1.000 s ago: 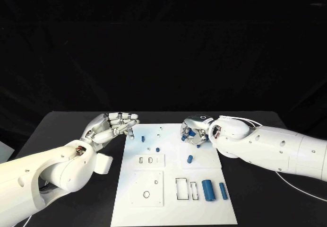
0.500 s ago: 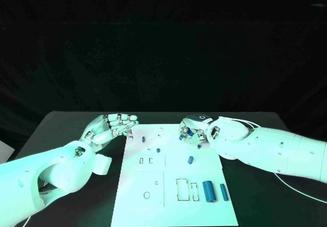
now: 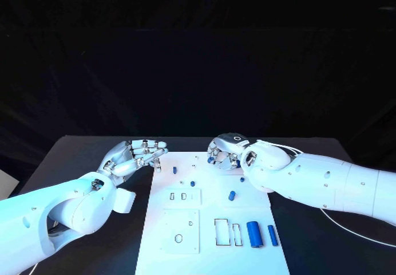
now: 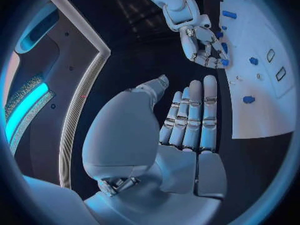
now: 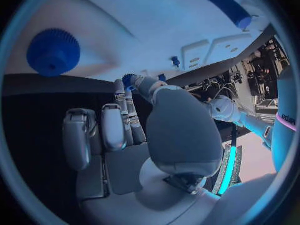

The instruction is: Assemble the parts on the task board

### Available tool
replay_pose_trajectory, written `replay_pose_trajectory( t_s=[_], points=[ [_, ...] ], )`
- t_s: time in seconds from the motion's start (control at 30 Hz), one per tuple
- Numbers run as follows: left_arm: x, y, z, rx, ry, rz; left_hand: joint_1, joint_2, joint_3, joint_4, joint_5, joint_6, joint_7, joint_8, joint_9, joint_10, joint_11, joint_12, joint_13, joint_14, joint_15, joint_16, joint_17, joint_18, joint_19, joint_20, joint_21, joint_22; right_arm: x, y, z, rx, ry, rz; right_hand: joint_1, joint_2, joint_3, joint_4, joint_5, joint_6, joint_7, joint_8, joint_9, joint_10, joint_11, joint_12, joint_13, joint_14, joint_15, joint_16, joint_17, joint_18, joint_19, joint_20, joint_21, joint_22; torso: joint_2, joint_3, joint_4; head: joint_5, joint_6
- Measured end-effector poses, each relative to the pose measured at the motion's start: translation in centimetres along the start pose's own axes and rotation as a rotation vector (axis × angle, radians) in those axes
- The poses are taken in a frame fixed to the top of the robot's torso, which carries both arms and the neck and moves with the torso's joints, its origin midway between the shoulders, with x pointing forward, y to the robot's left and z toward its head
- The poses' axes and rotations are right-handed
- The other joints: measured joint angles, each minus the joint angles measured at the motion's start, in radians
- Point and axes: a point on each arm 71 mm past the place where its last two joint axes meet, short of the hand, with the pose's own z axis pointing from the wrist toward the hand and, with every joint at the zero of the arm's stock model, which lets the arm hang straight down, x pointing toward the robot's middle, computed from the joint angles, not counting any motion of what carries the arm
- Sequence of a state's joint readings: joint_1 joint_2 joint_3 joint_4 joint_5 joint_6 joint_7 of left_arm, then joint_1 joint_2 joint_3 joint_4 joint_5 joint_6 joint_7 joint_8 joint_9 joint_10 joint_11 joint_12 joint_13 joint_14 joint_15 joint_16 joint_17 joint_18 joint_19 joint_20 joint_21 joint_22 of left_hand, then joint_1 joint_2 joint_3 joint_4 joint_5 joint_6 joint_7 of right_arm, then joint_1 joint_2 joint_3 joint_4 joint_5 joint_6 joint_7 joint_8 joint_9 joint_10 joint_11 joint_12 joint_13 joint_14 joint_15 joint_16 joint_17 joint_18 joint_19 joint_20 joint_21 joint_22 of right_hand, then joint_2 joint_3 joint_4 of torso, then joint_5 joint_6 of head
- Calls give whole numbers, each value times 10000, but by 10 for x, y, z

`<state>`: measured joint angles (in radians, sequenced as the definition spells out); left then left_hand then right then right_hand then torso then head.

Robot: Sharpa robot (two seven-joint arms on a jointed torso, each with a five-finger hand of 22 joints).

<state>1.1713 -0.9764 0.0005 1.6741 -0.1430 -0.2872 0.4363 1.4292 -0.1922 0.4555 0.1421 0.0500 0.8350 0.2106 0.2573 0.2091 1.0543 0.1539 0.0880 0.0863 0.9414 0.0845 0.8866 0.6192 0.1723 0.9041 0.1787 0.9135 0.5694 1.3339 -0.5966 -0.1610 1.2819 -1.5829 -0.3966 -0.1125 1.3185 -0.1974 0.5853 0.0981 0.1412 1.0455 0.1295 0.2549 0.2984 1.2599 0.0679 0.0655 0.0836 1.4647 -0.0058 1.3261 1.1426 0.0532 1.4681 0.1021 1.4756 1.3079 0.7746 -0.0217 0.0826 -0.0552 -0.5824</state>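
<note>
Head view: a black worktop (image 3: 91, 150) against a dark backdrop carries the white board (image 3: 210, 240) at frame centre. The left robot hand (image 3: 136, 154) hangs at the board's upper-left corner, fingers nearly straight, nothing in it. The right robot hand (image 3: 224, 152) sits over the board's upper edge with a small blue part (image 3: 229, 162) between its fingertips. Two blue cylinders (image 3: 254, 234) lie at lower right, beside empty rectangular slots; small pegs (image 3: 232, 195) stand mid-board.

Left wrist view: the left robot hand (image 4: 181, 130) shows an open palm with straight fingers. The right robot hand (image 4: 203, 42) appears at upper right, pinching the part (image 4: 224, 62).

Right wrist view: a blue gear (image 5: 54, 51) sits at upper left, a cylinder (image 5: 228, 6) at upper right; the part (image 5: 129, 78) shows at the fingertips.

Handling, as judged: parts appear rigid, light, smooth plastic, liable to slip. Grip cylinders across the middle, pegs by their sides.
</note>
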Motion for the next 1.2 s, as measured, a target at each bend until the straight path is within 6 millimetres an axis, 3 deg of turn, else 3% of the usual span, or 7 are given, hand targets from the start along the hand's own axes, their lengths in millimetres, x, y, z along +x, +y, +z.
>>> replay_pose_trajectory(
  t_s=[0.5,1.2],
  points=[
    [2,1,2,-41,55,-33,0,0,0,0,0,0,0,0,-1,0,0,0,0,0,0,0,0,-8,0,0,33,8,-3,14,27,418,-831,-59,0,-2,-1,0,-6,-7,5,-5,54,-1,1,0,-2,0,0,37,-9,0,0,0,0,0,36,-32,62,-7,-5],
    [2,-3,3,-5,59,-6,0,0,-1,0,0,0,0,0,-3,0,-1,0,-1,0,0,0,-9,-20,-37,-37,33,20,4,18,33,511,-576,-127,0,-3,-3,-1,43,-43,7,36,50,-2,2,0,-4,0,1,34,-14,0,-1,0,-1,-2,74,-50,80,83,-100]
  ],
)
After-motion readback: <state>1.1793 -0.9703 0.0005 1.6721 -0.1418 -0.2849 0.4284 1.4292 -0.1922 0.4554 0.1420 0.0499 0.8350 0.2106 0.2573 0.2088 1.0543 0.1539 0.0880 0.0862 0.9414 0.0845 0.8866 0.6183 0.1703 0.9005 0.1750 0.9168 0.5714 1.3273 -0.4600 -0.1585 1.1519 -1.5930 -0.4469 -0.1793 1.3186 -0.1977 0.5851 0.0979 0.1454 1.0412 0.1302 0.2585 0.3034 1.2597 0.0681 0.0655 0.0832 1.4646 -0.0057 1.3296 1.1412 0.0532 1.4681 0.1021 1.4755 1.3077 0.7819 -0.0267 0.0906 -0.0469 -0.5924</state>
